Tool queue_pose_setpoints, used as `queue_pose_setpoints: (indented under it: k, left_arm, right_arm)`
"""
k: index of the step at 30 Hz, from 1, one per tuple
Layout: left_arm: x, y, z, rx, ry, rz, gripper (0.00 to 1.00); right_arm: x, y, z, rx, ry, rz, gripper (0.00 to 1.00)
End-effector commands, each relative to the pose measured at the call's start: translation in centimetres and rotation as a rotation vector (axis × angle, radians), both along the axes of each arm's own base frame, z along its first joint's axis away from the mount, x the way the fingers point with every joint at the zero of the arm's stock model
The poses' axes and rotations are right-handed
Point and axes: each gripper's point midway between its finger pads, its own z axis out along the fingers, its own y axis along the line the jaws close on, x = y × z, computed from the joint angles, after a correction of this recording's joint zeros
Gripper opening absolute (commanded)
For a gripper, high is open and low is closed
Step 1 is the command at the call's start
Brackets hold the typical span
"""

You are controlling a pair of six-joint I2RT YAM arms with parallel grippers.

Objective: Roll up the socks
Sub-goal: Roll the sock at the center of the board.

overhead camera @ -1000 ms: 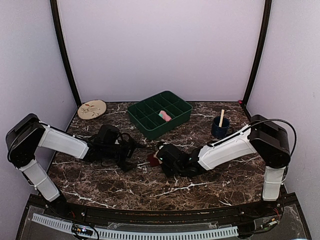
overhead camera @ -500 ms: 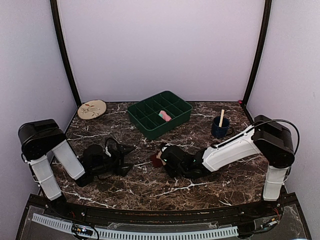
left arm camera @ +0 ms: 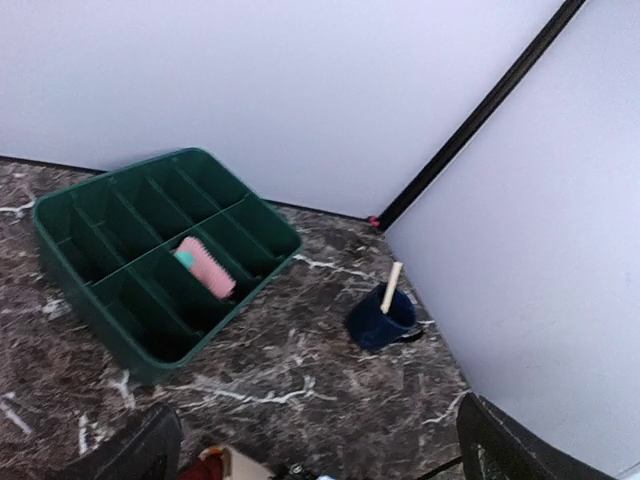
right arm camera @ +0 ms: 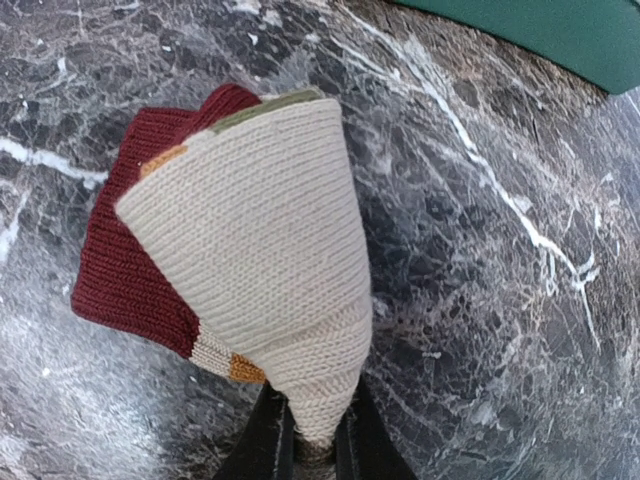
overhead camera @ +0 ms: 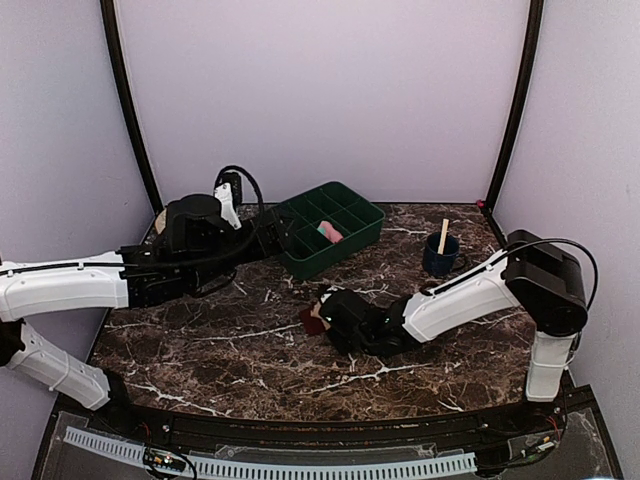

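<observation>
Well, we pinch the beige sock [right arm camera: 240, 260] with our right gripper [right arm camera: 310, 432], clenched tight on its thin end. The sock lies folded on the table [right arm camera: 520, 330], near the green tray [left arm camera: 110, 335]. Our left gripper [left arm camera: 315, 440] hangs up high with its jaws wide apart, and it holds nothing. The pink sock [left arm camera: 205, 265] sits rolled up in one box of the tray. We think the beige sock is soft, light and floppy, so it may sag and come undone. A hold across the thick fold looks best to us.
</observation>
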Motion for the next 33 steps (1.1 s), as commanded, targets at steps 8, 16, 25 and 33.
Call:
queue_pose_setpoints:
  k: [8,16,25,33]
  left_arm:
    - [1.6,5.8,-13.1,0.45,0.262,0.032,0.67]
    - [0.1,0.3,-16.8,0.308,0.589,-0.199,0.77]
    - [-0.1,-1.4,-19.6,0.025,0.849,-0.289,0.92]
    - [-0.3,-3.0,-20.8,-0.079,0.965,-0.33,0.94]
  right_arm:
    - [1.6,1.7,1.6,-0.004,-0.049,0.007,0.0]
    - [1.7,2.7,1.2,-0.003,-0.049,0.029,0.0]
    - [1.6,4.1,1.8,0.025,-0.064,0.076,0.0]
    - [1.1,5.2,1.7,0.046,-0.059,0.11,0.0]
